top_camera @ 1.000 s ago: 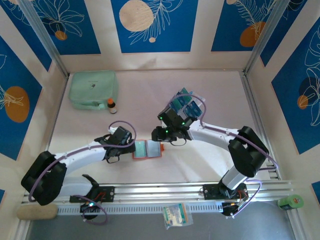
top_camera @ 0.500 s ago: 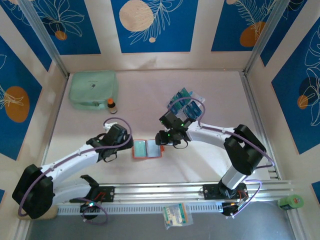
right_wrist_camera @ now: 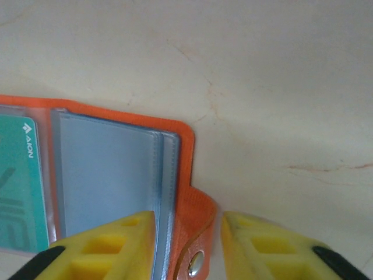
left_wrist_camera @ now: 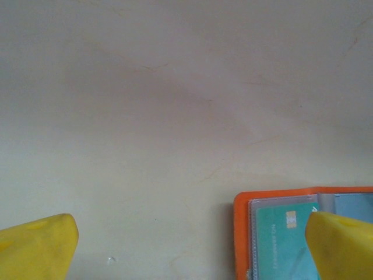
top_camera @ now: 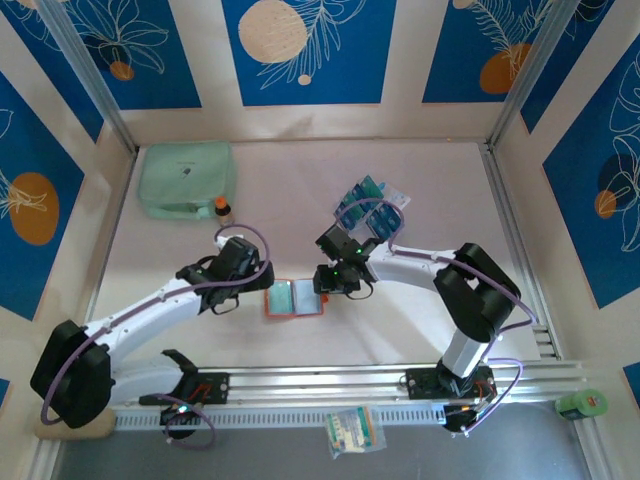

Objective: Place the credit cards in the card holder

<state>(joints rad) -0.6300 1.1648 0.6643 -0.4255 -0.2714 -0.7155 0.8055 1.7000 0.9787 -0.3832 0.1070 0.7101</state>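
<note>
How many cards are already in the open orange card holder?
1 for certain: a teal card in the card holder, on its left side in the top view. The other pocket looks pale blue; a second card may be hidden there.

Card holder (top_camera: 295, 299): orange cover, pale blue-grey pockets, one teal-green card (left_wrist_camera: 280, 239) with pale markings inside. Loose credit cards (top_camera: 370, 205): blue and teal. Pouch (top_camera: 187, 180): mint green. Table (top_camera: 300, 190): pale pinkish cream. Walls (top_camera: 340, 60): blue panels, white leaf outlines, orange and peach discs.
</note>
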